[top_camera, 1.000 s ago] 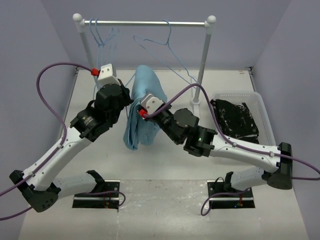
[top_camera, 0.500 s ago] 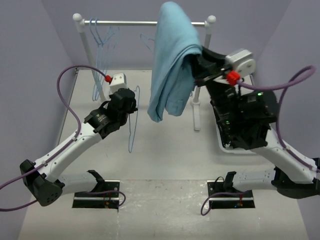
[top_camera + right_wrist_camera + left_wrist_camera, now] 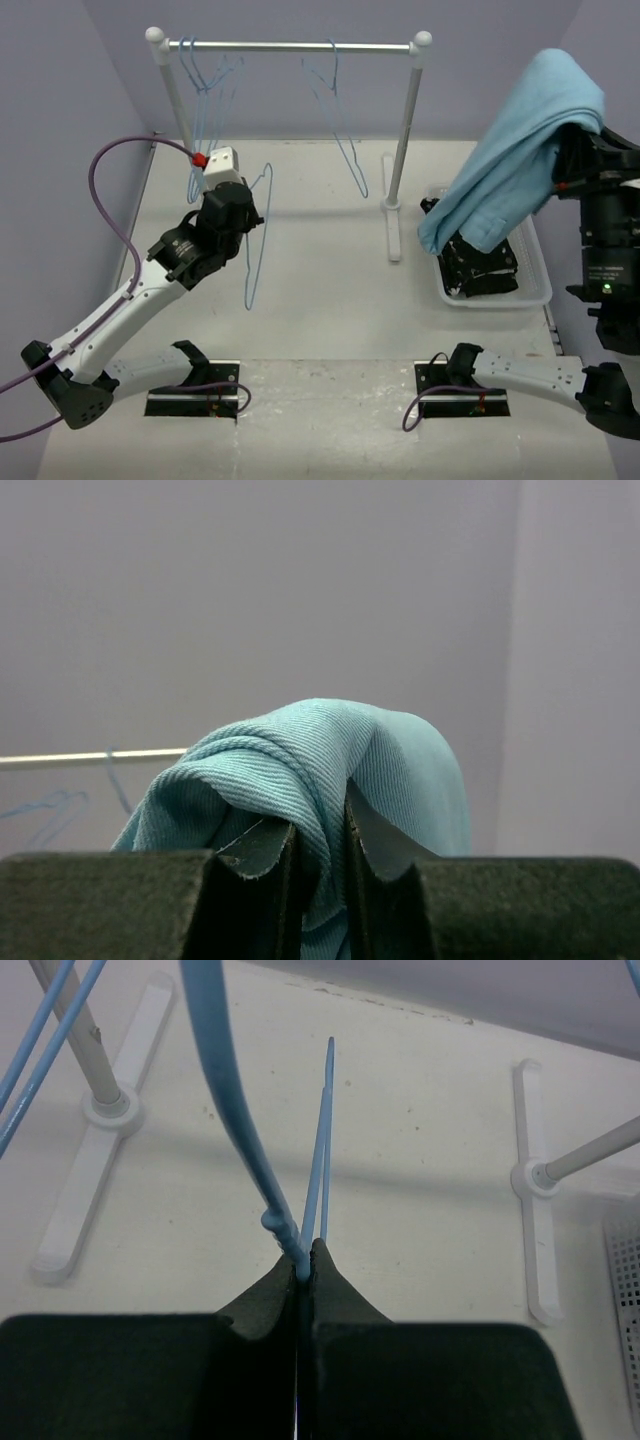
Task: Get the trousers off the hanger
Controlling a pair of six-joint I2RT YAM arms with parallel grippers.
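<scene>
Left jaws: pressed fully together on the wire of the hanger, held bare over the left side of the counter, near the rack's left post. Right jaws: almost closed, pinching a fold of the trousers, held high at the far right. Draped down from that grip over the white basket, lower end in front of the dark clothes inside, contact unclear. Well apart from the hanger. Spare hangers on the rail.
</scene>
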